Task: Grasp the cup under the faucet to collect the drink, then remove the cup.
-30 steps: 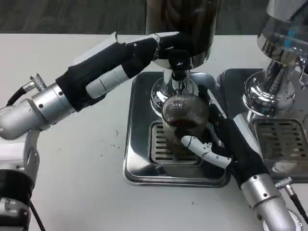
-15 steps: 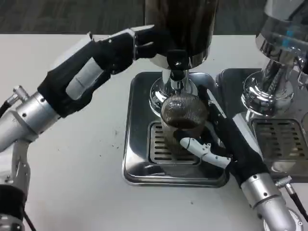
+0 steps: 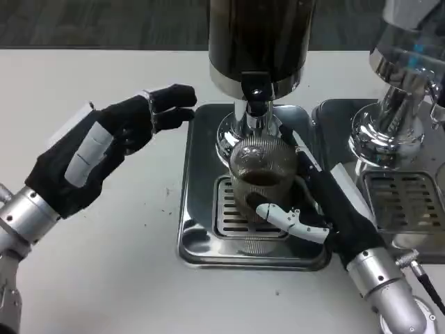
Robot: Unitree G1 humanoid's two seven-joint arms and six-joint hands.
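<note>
The cup (image 3: pixel 262 177) is ribbed clear glass with dark drink inside; it stands on the drip tray (image 3: pixel 201 240) grille right under the faucet (image 3: pixel 254 104). The right hand (image 3: pixel 316 209) wraps the cup from its right side, one white finger curling across the near wall. The left hand (image 3: pixel 115 142) hangs left of the tray, fingers loosely apart, holding nothing. The dispenser's (image 3: pixel 259 42) top is cut off.

Lab-style drinks bench — two steel beverage dispensers (image 3: pixel 259 49), drip trays (image 3: pixel 201 236), white table (image 3: pixel 104 271)

Cup (image 3: pixel 263 174) on drip tray (image 3: pixel 201 236), under faucet (image 3: pixel 254 94).
</note>
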